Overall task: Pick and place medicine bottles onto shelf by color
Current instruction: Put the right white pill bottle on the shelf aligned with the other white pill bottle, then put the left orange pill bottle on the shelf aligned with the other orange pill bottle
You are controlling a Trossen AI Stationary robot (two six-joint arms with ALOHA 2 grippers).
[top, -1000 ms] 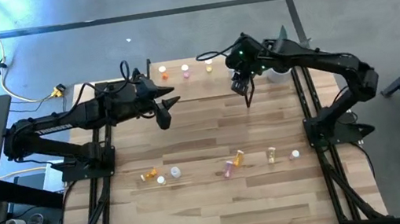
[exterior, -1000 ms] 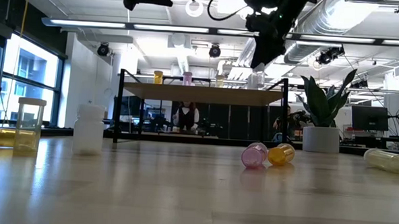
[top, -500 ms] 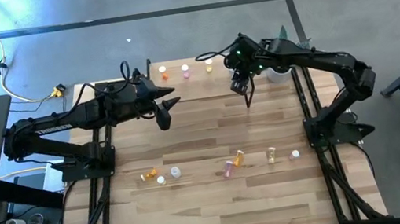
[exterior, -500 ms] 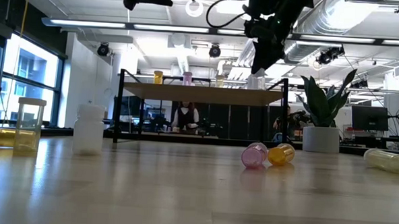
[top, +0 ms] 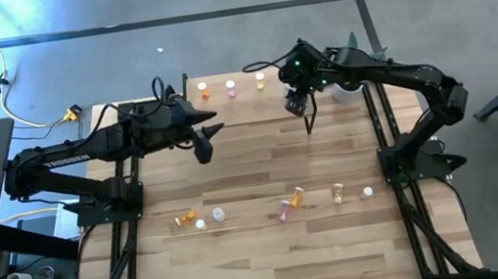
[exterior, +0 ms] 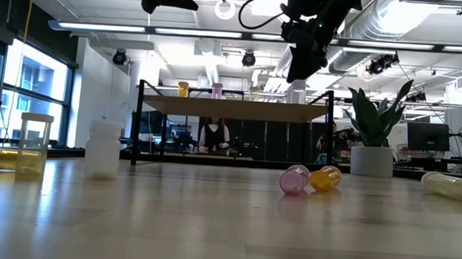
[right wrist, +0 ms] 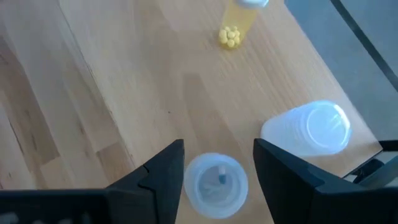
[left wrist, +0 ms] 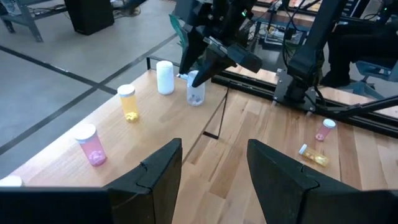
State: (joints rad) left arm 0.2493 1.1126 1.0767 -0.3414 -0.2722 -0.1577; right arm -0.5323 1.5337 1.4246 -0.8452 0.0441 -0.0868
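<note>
The shelf (top: 248, 97) stands at the table's far edge. Orange (top: 203, 91), pink (top: 230, 87) and yellow (top: 260, 80) medicine bottles stand on it, then a white one (left wrist: 165, 77). A clear bottle (right wrist: 216, 185) stands upright on the shelf's right part. My right gripper (right wrist: 219, 147) hangs just above it, open, one finger on each side of the white cap (left wrist: 194, 77). My left gripper (top: 203, 146) waits open and empty over the table, near the shelf's left part. More bottles (top: 284, 210) lie and stand in a row nearer the front.
On the table near the front: an orange bottle (top: 183, 219), white ones (top: 218, 214), a pink (exterior: 294, 179) and an orange one (exterior: 325, 177) lying together, and a yellow one (exterior: 450, 184) on its side. A potted plant (exterior: 374, 124) stands by the far right corner.
My right gripper has opened over the clear bottle, staying in place above the shelf's right part. The bottle stands upright on the shelf.
</note>
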